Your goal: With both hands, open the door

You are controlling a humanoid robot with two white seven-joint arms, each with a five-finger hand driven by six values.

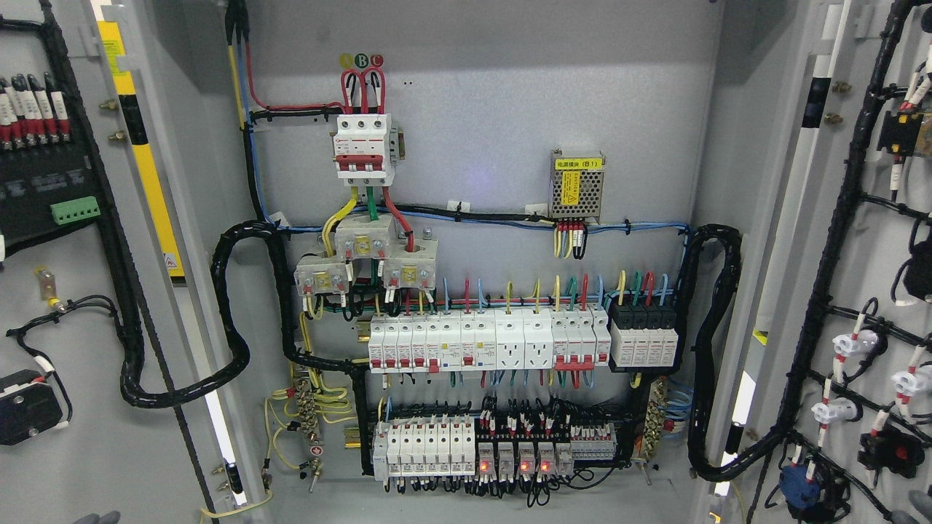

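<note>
The grey electrical cabinet [495, 80] stands wide open. Its left door [80, 306] is swung out to the left and its right door [866, 276] to the right, so both inner faces with black wiring show. A small grey part of my left hand [96, 518] peeks in at the bottom edge, below the left door. A grey bit of my right hand [919, 506] shows in the bottom right corner by the right door. Neither hand touches a door as far as I can see. Most of both hands is out of frame.
Inside are a red-and-white main breaker [362, 149], a metal power supply [577, 187], a row of white breakers [488, 342] and a lower row with lit red relays [510, 458]. Thick black conduit loops [226, 306] [717, 327] run from the cabinet to each door.
</note>
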